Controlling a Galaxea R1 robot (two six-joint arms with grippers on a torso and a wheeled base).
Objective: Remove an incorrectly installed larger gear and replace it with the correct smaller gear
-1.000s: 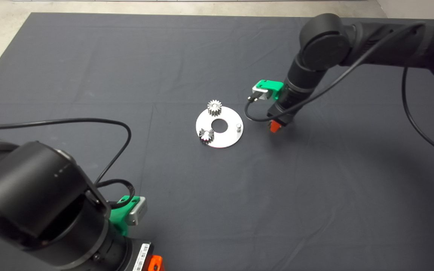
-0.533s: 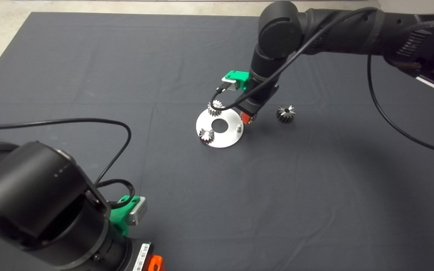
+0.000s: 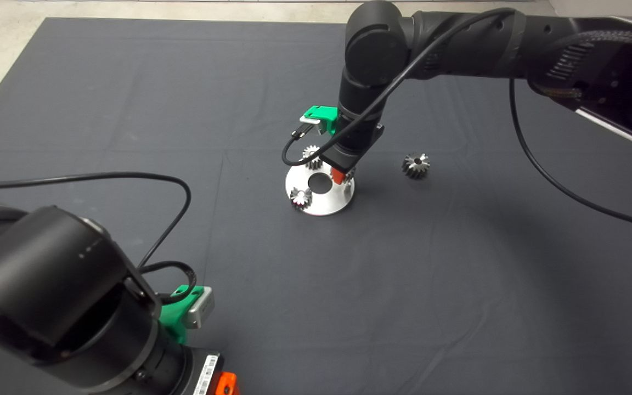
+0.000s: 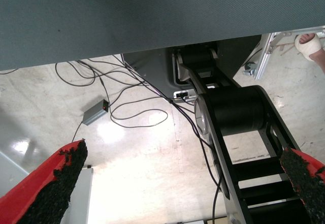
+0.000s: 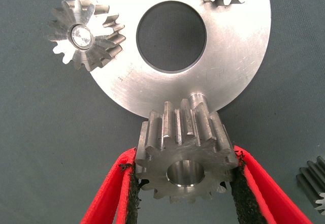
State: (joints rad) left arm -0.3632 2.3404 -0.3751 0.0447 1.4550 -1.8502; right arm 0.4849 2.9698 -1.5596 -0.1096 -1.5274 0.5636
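My right gripper (image 5: 186, 165) is shut on the smaller gear (image 5: 177, 132), a steel spur gear with short straight teeth. It holds the gear just over the bare pin (image 5: 196, 98) at the edge of the round silver plate (image 5: 127, 89). In the head view the right gripper (image 3: 338, 176) stands over the right side of the plate (image 3: 324, 207), and the gear it holds is partly hidden there. The larger gear (image 3: 416, 165), with flared teeth, lies loose on the mat right of the plate, and it also shows at the edge as the larger gear (image 5: 316, 183). My left gripper (image 4: 185, 155) is open and parked at the lower left.
Two other gears sit on pins on the plate, one at the back (image 3: 311, 156) behind the cable and one at the front left (image 3: 300, 197). The plate has a large centre hole (image 5: 171, 36). The left wrist view shows floor, cables and a person's foot (image 4: 311, 46).
My right arm has swung left from the mat beside the plate to over the plate's bare pin, carrying the smaller gear. The larger gear came into view behind it. The left arm stayed still.
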